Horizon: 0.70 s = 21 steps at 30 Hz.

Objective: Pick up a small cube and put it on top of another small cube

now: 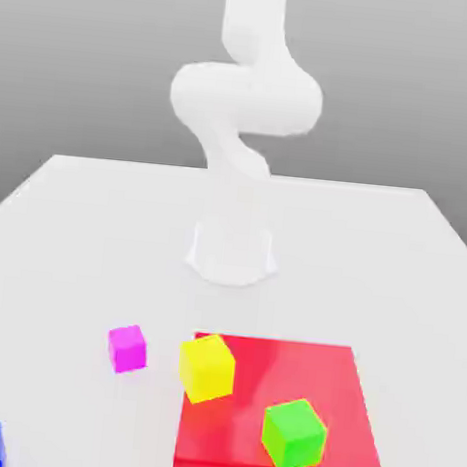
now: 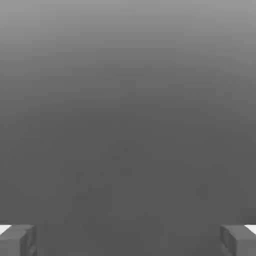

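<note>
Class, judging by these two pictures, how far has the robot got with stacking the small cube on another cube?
Nothing looks done: the small magenta cube sits alone on the white table, apart from the yellow cube and green cube. In hand: nothing, as the gripper is open and empty. Left: reaching, grasping, lifting and stacking.

We see a plain white arm (image 1: 245, 98) of smooth, rounded, bulging segments, rising from a round white base (image 1: 231, 254). We see no markings on it. The gripper (image 2: 128, 240) has blocky grey fingertips (image 2: 17, 240) with white faces at their outer edges.
</note>
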Motion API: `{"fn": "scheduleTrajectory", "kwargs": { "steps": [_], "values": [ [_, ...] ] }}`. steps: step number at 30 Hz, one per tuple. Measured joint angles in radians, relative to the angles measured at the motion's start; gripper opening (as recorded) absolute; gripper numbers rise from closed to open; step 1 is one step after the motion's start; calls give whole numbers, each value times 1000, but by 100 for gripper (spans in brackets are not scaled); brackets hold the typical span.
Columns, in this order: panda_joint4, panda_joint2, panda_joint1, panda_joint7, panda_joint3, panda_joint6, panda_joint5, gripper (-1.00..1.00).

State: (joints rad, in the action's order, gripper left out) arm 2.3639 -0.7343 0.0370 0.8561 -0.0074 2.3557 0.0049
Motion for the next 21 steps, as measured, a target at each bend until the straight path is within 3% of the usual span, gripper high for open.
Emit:
{"fn": "scheduleTrajectory", "kwargs": {
  "steps": [17,21],
  "values": [
    [530,597,317,528,-37,483,-5,0],
    [563,790,356,562,-39,633,28,0]
  ]
}}
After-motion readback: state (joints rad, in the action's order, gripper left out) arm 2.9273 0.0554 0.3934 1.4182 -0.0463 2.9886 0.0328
